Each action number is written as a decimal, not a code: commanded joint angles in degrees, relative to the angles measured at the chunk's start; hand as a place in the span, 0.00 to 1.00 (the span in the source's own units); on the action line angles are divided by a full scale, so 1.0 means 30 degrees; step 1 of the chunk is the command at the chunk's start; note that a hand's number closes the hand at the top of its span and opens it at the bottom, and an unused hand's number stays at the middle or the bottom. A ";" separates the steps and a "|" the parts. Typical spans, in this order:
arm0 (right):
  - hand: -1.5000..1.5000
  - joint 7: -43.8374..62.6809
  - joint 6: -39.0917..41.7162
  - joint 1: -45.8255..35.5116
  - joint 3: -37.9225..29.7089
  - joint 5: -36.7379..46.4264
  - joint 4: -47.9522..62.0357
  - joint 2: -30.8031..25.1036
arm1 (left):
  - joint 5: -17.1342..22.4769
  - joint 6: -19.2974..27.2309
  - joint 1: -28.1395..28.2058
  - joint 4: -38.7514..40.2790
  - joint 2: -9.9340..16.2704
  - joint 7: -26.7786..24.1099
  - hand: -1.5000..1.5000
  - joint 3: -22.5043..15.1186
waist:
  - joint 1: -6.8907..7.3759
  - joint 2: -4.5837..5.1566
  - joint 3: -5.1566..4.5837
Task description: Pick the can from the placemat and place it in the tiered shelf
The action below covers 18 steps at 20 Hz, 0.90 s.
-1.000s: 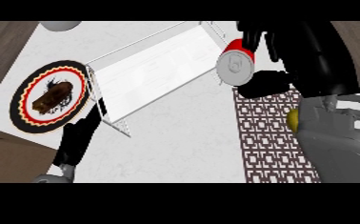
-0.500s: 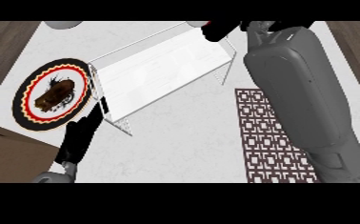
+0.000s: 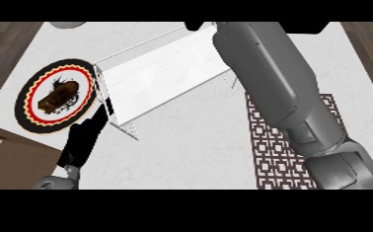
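Counter (image 3: 189,142): right forearm (image 3: 273,78) over tiered shelf (image 3: 164,78).

One tiered shelf (image 3: 164,80), one placemat (image 3: 280,147), one plate (image 3: 58,95) (food on it)

Brown lattice placemat (image 3: 280,147); white shelf (image 3: 164,78) (black-red-rimmed plate (image 3: 40,125)).

Grey forearm (image 3: 280,85) crosses the tiered shelf (image 3: 164,78) — placemat (image 3: 287,142) beneath.
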 commanded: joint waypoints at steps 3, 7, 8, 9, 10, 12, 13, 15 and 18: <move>1.00 -0.1950 -0.1264 -0.1530 -0.0714 0.0214 0.5209 0.0992 | -0.0560 0.0477 -0.0687 0.0238 -0.0660 0.0468 0.50 -0.0187 | 0.0153 0.0086 -0.0001; 1.00 -0.2452 -0.1156 -0.0462 -0.3667 -0.5058 0.4466 0.1427 | -0.0384 -0.0375 -0.0659 0.0327 -0.0338 -0.0096 0.50 -0.0391 | 0.0957 0.0302 0.0030; 0.00 -0.1974 -0.0880 -0.0672 -0.4737 -0.6243 0.4540 0.1432 | -0.0530 0.0090 -0.0757 0.0244 -0.1033 0.0134 0.50 -0.0732 | 0.0868 0.0267 0.0042; 0.00 -0.2193 -0.1119 -0.0107 -0.5410 -0.7049 0.5009 0.1437 | -0.0509 -0.0043 -0.0688 -0.0023 -0.0704 0.0060 0.50 -0.0589 | 0.1099 0.0350 0.0054; 0.00 -0.2441 -0.1509 -0.0151 -0.5548 -0.8151 0.5027 0.1440 | -0.0913 0.0151 -0.0691 0.0760 -0.0765 -0.0099 0.50 -0.0723 | 0.1232 0.0362 0.0030; 0.00 -0.3091 -0.1657 -0.0319 -0.6181 -0.9823 0.5365 0.1445 | -0.0563 -0.0030 -0.0550 0.0487 -0.0800 0.0006 0.50 -0.0569 | 0.1256 0.0236 0.0029; 0.00 -0.3298 -0.1673 -0.0926 -0.6672 -1.0387 0.5727 0.1447 | -0.0617 -0.0078 -0.1206 0.0340 -0.0869 0.0266 0.50 -0.0628 | 0.1246 0.0306 0.0027; 0.00 -0.4171 -0.2494 -0.1314 -0.7086 -1.1478 0.5968 0.1449 | -0.0332 -0.0601 -0.0948 0.0557 -0.0258 -0.0106 0.50 -0.0174 | 0.1139 0.0229 0.0014; 0.00 -0.7025 -0.4329 -0.0714 -0.7214 -1.2017 0.6613 0.1451 | -0.0772 -0.0007 -0.0835 0.0410 -0.0611 -0.0033 0.50 -0.0364 | 0.1019 0.0237 0.0017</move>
